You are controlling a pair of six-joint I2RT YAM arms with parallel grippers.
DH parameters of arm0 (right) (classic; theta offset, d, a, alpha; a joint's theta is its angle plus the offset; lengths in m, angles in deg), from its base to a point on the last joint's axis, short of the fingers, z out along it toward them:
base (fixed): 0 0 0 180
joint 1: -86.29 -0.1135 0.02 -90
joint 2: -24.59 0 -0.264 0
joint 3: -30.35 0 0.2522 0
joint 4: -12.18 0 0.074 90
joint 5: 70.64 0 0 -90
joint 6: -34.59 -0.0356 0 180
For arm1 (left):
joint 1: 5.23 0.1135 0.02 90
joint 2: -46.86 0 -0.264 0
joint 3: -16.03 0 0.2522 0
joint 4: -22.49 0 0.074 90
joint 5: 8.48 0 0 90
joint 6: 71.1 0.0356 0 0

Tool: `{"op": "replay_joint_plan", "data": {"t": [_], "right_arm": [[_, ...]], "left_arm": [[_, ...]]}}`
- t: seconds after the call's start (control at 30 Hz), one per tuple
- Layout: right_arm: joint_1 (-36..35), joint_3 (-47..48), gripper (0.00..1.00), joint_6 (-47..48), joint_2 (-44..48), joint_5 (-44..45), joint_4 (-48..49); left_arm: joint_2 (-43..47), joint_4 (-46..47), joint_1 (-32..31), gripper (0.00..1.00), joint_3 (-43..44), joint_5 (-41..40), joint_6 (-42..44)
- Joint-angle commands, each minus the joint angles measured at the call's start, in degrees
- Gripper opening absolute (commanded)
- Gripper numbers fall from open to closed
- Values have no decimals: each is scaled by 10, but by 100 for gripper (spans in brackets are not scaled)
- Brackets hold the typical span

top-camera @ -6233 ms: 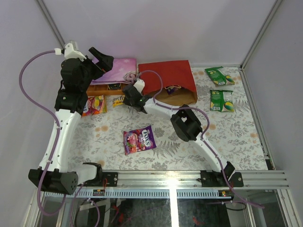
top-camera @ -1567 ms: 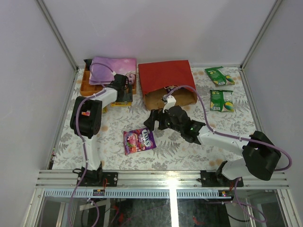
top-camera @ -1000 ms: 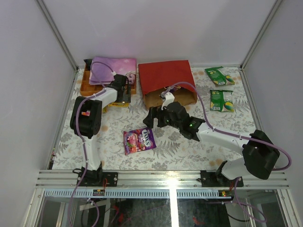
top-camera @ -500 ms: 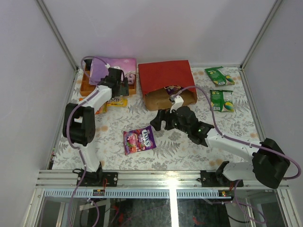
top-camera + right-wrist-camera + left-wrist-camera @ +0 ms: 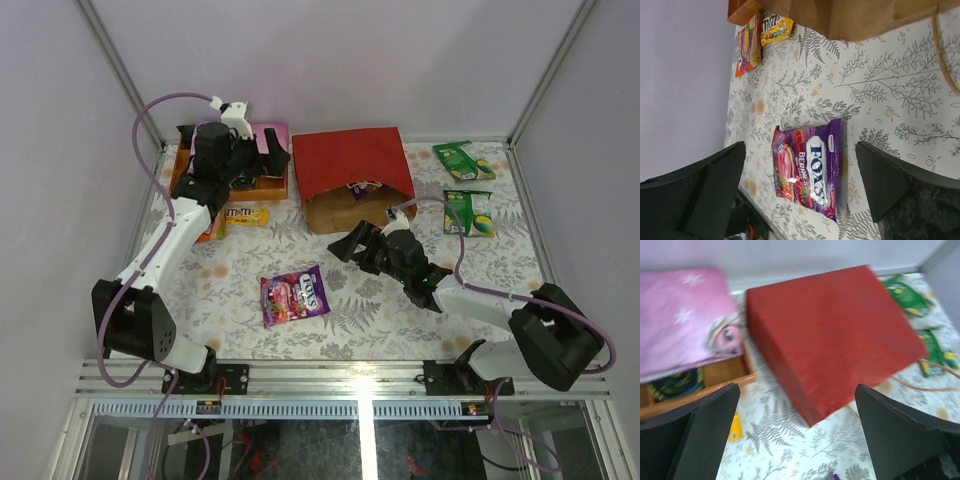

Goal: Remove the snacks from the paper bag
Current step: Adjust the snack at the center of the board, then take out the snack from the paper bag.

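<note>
**Item:** paper bag (image 5: 350, 162), red, on its side at the far middle of the surface (image 5: 480, 295). Mouth faces the near edge, base toward the far wall. We read its long axis as running far to near.

**Contents seen:** a purple packet (image 5: 362, 186) in the mouth.

**Already out:** Fox's packet (image 5: 295, 296), green packets (image 5: 468, 212), yellow pack (image 5: 245, 216).

**Right hand** (image 5: 350, 243): spread, empty, low, just before the mouth.

**Left hand** (image 5: 270, 160): spread, empty, above the wooden box (image 5: 181, 183).

**Step, we judge:** fetching the next snack. The right hand must turn toward the mouth, enter low and pinch the packet's edge
</note>
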Motion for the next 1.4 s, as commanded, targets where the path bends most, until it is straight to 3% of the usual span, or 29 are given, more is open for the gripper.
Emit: {"op": "replay_joint_plan", "data": {"t": [0.0,0.1,0.17,0.3,0.5,0.67,0.8,0.93,1.03,1.2,1.37], "right_arm": [[6,-23,99,-132,-40,18,153],[10,-26,99,-164,-70,39,184],[13,-26,99,-191,-92,49,198],[14,-29,99,-230,-146,78,274],[14,-29,100,-288,-295,209,526],[14,19,95,-266,-400,330,666],[16,67,95,-206,-412,390,622],[28,115,95,-223,-441,384,587],[37,155,92,-255,-458,382,517],[46,236,89,-313,-468,387,318],[57,296,88,-332,-498,394,261]], "left_arm": [[6,10,-2,100,44,236,84],[24,-32,-5,100,47,354,170],[52,-71,-6,100,24,476,268],[93,-17,-7,100,-23,558,260],[108,127,-7,100,-40,521,103],[76,125,-7,100,-13,434,52],[58,128,-6,100,-11,356,30],[46,129,-7,100,-10,301,18],[40,126,-7,100,-11,289,15],[36,117,-7,100,-14,273,17],[38,115,-7,100,-18,269,19]]}}
